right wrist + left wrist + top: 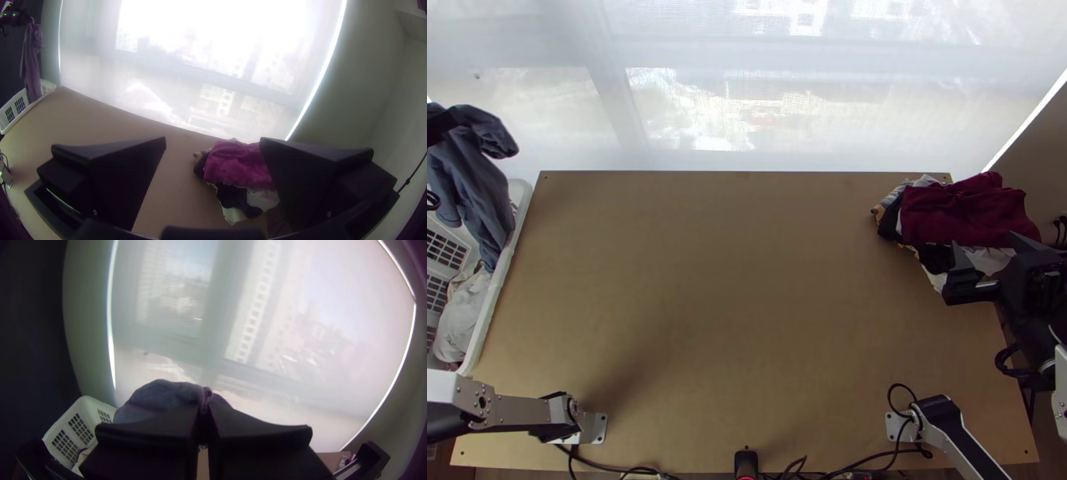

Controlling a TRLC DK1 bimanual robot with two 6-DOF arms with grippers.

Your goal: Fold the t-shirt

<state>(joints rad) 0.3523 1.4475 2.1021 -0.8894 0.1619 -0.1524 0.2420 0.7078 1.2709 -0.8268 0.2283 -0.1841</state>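
Blue shirt hung from clenched left claw, past left edge of desk | right claw gaped empty | low cloth risked snagging on basket

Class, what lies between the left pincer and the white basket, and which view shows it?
The blue-grey garment hangs between them, from the left pincer down toward the white basket; the top view and right wrist view both show this.

slate-blue cloth in the left gripper, white basket below it; dark red garment near the black right gripper
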